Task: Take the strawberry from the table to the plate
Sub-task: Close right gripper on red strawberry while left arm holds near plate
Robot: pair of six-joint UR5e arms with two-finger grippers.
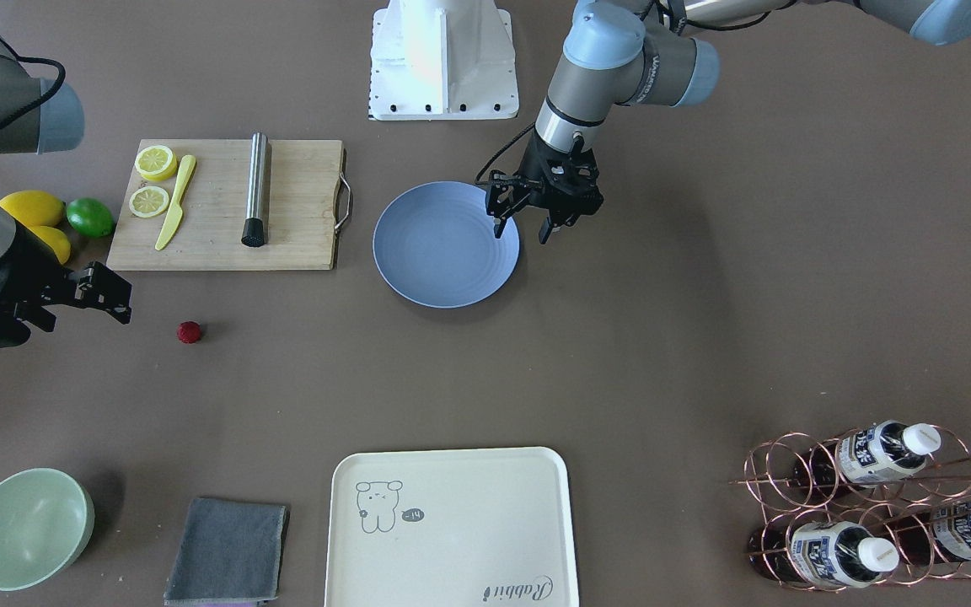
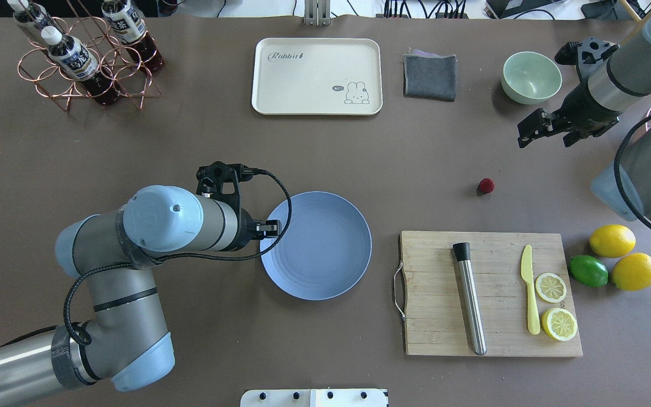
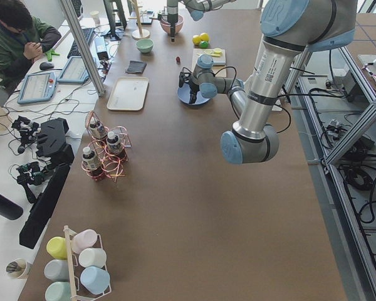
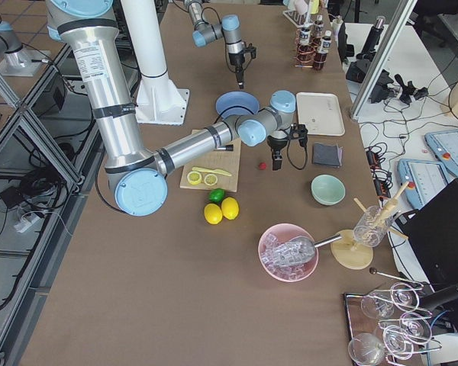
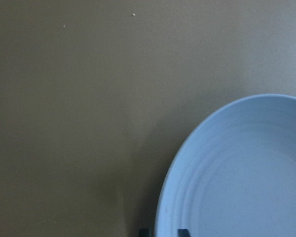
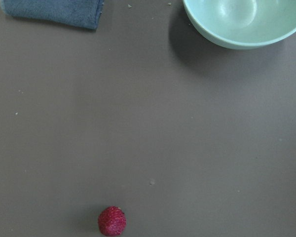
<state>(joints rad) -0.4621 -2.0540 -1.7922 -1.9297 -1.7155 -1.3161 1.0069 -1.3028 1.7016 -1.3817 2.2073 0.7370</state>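
The strawberry [image 1: 189, 331] [image 2: 486, 185] [image 6: 112, 220], small and dark red, lies on the brown table [image 2: 416, 169], apart from both grippers. My right gripper [image 2: 543, 135] [image 1: 119, 299] hovers open and empty above the table, beyond the berry toward the green bowl. The round blue-grey plate [image 2: 315, 245] [image 1: 446, 244] [image 5: 246, 173] sits empty mid-table. At the plate's edge on my left side my left gripper [image 1: 522, 234] [image 5: 164, 232] stands open, its fingers pointing down on either side of the rim and holding nothing.
A wooden cutting board [image 2: 489, 294] carries a metal muddler, a yellow knife and two lemon slices. Two lemons and a lime [image 2: 588, 270] lie beside it. Along the far edge are a green bowl [image 2: 531, 77], grey cloth [image 2: 430, 69], cream tray [image 2: 317, 76] and a bottle rack [image 2: 85, 56].
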